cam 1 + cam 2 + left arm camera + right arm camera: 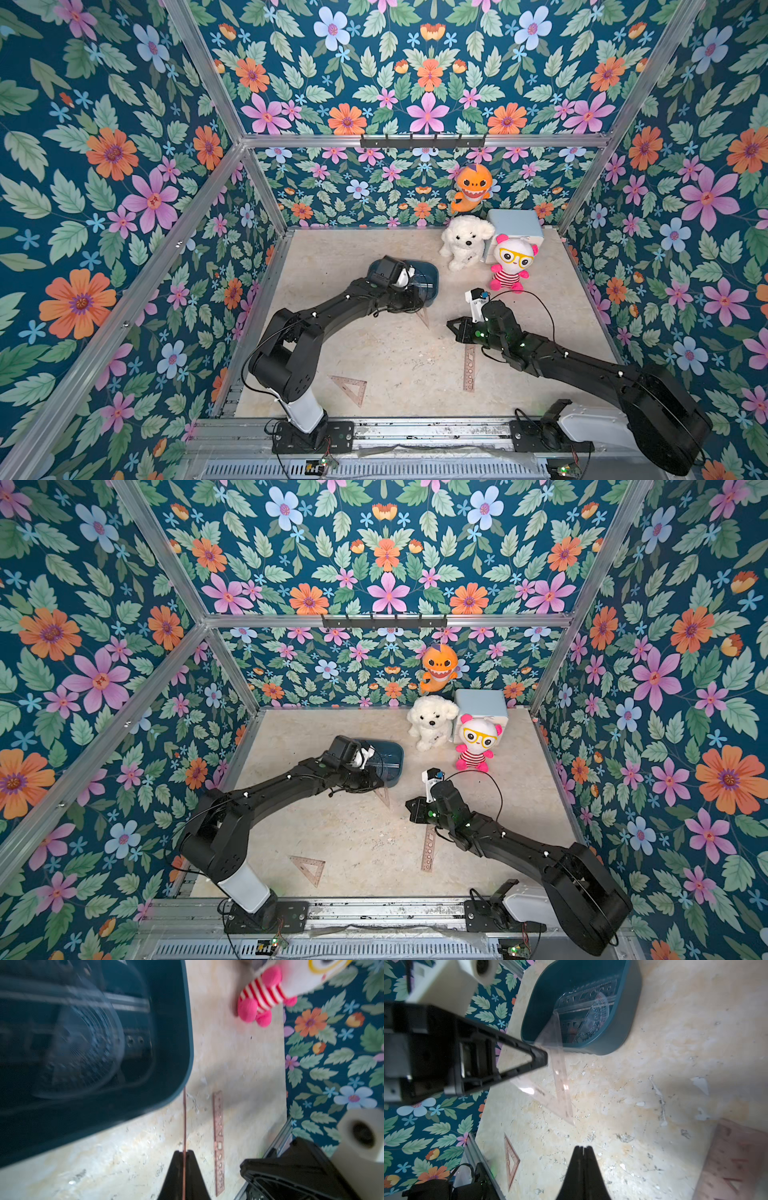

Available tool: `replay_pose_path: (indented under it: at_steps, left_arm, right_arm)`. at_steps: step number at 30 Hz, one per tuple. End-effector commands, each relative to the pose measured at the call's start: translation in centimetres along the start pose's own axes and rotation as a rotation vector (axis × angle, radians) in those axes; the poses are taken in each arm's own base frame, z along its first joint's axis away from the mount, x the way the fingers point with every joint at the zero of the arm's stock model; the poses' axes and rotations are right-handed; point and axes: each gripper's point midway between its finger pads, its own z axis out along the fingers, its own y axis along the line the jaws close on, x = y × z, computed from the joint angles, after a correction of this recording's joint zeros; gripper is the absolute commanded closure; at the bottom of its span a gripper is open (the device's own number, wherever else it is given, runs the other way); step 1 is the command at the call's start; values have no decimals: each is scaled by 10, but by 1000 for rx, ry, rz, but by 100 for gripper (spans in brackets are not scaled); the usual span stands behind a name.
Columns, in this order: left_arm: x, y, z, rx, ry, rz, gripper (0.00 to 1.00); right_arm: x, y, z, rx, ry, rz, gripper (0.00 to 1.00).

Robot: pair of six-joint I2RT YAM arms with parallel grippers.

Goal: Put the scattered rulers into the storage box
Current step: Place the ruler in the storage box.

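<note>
My left claw (184,1152) pinches a translucent pinkish plastic triangular set square (552,1084) just beside the shallow dark teal plastic storage box (623,1039); my right claw (583,1148) is pressed together above the mottled beige worktop (654,1064).

2 plush toys (467,245) near storage box (434,279)

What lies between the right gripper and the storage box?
Right wrist view: between right gripper and storage box is the set square gripped by the left gripper; otherwise bare table.
</note>
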Motion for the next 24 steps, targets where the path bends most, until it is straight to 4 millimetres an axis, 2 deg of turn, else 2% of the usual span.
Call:
replay_pose_path:
  at_steps: [1, 5, 10, 15, 24]
  left_arm:
    - [-36, 5, -2, -37, -69, -7, 100]
    - [-76, 11, 11, -52, -143, -56, 100]
    - [-98, 24, 26, -72, -214, -116, 100]
    - [-99, 35, 42, -88, -209, -141, 98]
    - [-80, 54, 58, -125, -164, -158, 93]
  right_arm:
    - [3, -5, -3, 19, 27, -26, 95]
    - [-4, -7, -3, -4, 22, -13, 95]
    - [-12, -13, -6, -22, 12, 5, 95]
    - [-17, -20, -9, -30, 8, 18, 95]
    - [-21, -28, -11, -25, -3, 23, 95]
